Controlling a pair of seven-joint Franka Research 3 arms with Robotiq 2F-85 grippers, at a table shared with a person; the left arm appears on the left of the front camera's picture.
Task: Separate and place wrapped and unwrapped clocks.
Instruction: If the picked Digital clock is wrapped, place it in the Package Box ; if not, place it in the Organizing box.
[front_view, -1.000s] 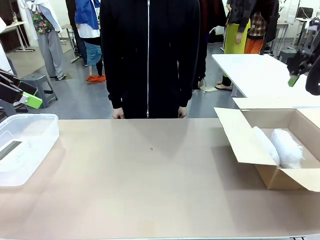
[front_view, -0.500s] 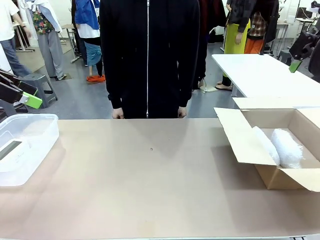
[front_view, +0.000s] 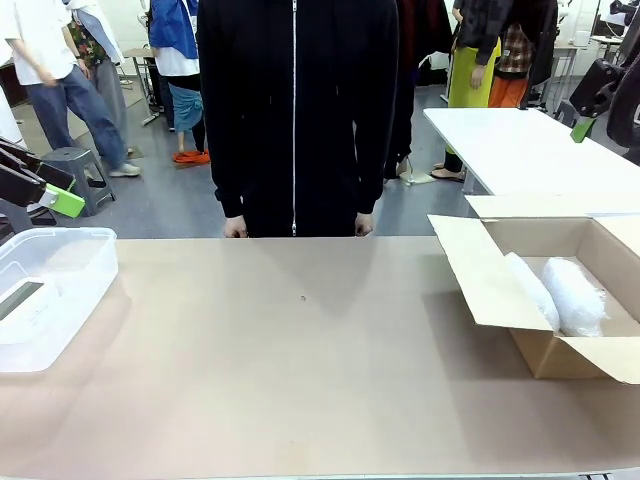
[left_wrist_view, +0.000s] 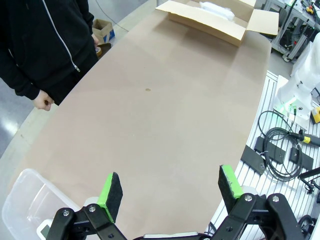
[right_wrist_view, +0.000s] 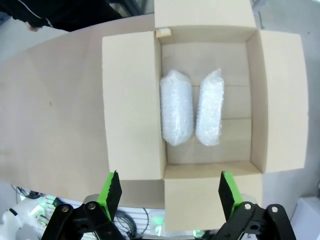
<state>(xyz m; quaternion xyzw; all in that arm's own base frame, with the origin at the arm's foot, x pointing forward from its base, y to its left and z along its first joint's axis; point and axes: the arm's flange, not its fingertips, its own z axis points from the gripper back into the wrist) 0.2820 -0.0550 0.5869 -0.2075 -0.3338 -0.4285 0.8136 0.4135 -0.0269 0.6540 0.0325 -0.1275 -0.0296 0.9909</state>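
I judge sorting done: two whitish bubble-wrap bundles (right_wrist_view: 176, 107) (right_wrist_view: 209, 107) lie side by side in the open brown cardboard box (right_wrist_view: 130, 100), one white clock (front_view: 20, 297) sits in the clear plastic tub (front_view: 95, 262). Table between is bare. My left gripper (left_wrist_view: 170, 192) and right gripper (right_wrist_view: 170, 192) hang with jaws wide apart, holding nothing. Next call, I reckon: just park both arms.

floor: grey (front_view: 170, 200) | furn: white table (front_view: 510, 145), grey stool (front_view: 75, 165) | bg: ppl standing
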